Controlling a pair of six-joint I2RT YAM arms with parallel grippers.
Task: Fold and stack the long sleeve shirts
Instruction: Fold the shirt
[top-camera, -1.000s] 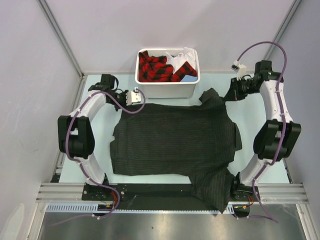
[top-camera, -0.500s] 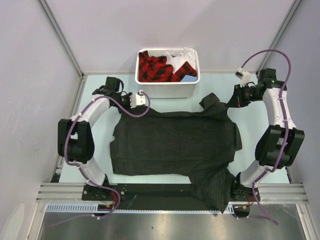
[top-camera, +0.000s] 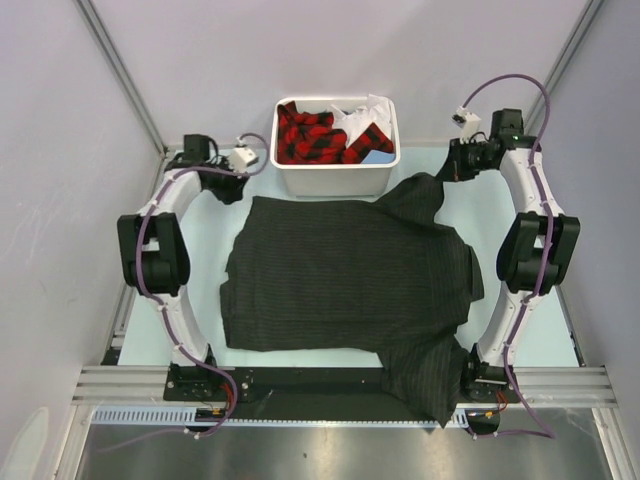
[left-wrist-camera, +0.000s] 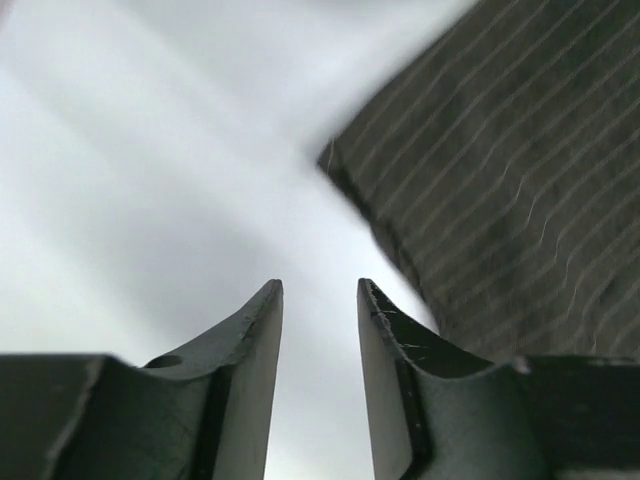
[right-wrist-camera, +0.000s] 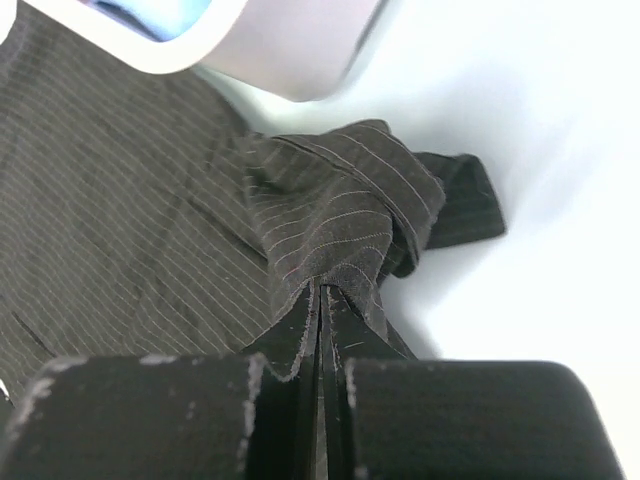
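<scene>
Left tool (left-wrist-camera: 320, 292) let go; shirt (left-wrist-camera: 500, 180) corner lies just ahead.

White-black arms (top-camera: 172, 192), purple cables (top-camera: 510, 78), dark tools (left-wrist-camera: 320, 290)

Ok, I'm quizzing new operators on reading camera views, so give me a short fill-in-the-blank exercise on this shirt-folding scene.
1. The right gripper is ____ on a bunched corner of the shirt.
2. The left gripper holds ____ between its fingers.
3. The bin behind the shirt holds red-and-____ checked cloth.

Missing words: shut; nothing; black.
</scene>
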